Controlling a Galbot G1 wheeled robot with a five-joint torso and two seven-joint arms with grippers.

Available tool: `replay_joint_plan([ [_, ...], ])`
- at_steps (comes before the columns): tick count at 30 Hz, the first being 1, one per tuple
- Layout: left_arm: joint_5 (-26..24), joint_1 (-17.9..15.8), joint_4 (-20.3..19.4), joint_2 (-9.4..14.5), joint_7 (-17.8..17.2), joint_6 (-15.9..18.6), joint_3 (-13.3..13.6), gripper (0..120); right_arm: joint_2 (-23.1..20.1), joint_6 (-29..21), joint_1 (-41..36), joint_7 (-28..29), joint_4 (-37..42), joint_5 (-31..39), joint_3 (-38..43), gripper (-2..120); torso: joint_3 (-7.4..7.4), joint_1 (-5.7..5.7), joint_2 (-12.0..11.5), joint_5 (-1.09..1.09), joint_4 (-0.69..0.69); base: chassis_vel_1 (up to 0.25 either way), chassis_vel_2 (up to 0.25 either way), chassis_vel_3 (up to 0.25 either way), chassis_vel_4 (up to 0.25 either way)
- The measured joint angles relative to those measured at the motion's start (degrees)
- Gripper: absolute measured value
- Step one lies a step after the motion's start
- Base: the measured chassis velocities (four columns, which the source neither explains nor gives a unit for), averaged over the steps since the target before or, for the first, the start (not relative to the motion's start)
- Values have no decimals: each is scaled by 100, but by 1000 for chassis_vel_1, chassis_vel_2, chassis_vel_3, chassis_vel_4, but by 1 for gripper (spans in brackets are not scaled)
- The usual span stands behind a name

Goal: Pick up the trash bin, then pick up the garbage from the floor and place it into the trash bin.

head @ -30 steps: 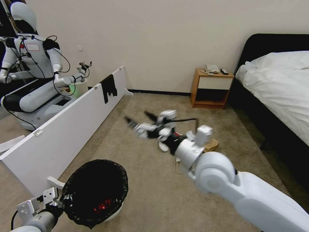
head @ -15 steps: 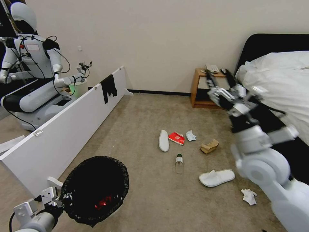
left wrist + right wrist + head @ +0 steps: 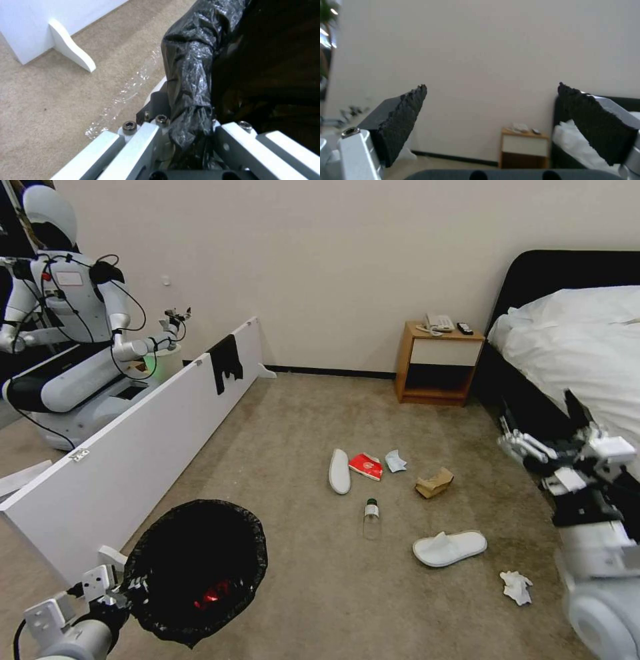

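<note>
The left gripper (image 3: pixel 110 597) sits at 7 o'clock in the head view, clamped on the rim of the trash bin (image 3: pixel 197 570); its fingertips are buried in the folded black bag (image 3: pixel 190 75). Something red glows inside the bin, too dim to identify. The right gripper (image 3: pixel 543 423), at 3 o'clock, has its fingers spread wide with nothing between them. On the floor (image 3: pixel 293 427) lie a slipper (image 3: pixel 339 471), red packet (image 3: pixel 365 465), mask (image 3: pixel 395 461), paper bag (image 3: pixel 434 483), bottle (image 3: pixel 371 517), second slipper (image 3: pixel 449 547) and tissue (image 3: pixel 517 587).
</note>
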Motion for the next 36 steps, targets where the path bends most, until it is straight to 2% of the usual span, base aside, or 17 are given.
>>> replay_joint_plan([
  [9,110,-24,-48,-101,32,0,62,1,552,-54,-613,171,67,-1016,-207,100,0,0,0,0,0,0,0,0,0],
  [11,177,-28,-50,-153,53,0,87,1,863,-5,-822,201,-33,-1416,-339,100,0,0,0,1,0,0,0,0,0],
  [15,212,-32,-69,-215,74,0,94,1,1137,46,-926,236,-177,-1683,-456,100,0,1,0,1,0,0,0,0,0],
  [26,200,-10,-94,-236,89,0,92,1,1447,240,-935,177,-399,-1849,-576,100,0,0,0,0,0,0,0,0,0],
  [36,183,-40,-57,-230,95,0,110,1,1502,310,-910,134,-473,-1887,-552,100,0,0,0,0,0,0,0,0,0],
])
